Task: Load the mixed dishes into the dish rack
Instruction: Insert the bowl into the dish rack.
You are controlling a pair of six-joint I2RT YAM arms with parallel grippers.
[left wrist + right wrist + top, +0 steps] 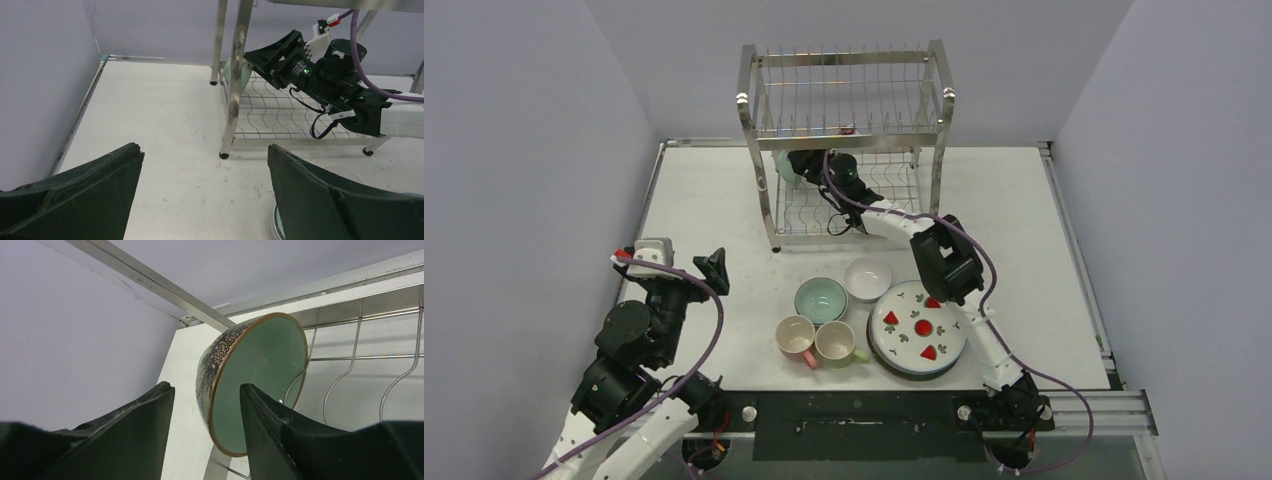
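The steel dish rack point(750, 130) stands at the back of the table. My right gripper point(799, 165) reaches into its lower tier, where a mint-green bowl point(265, 355) stands on edge against the wire dividers point(350, 357). The gripper point(206, 390) is open: one finger lies inside the bowl, the other stands apart from its outer wall. My left gripper point(714, 268) hangs open over the left of the table, nothing between its fingers point(206, 155). On the table wait a mint bowl point(821, 297), a white bowl point(867, 278), a pink mug point(796, 338), a green mug point(836, 342) and a strawberry plate point(916, 327).
The strawberry plate tops a small stack of plates under the right arm's elbow. The rack's front left post point(235, 80) stands ahead of my left gripper. The rack's upper tier point(844, 95) shows bare dividers. Walls close in the table on the left, back and right.
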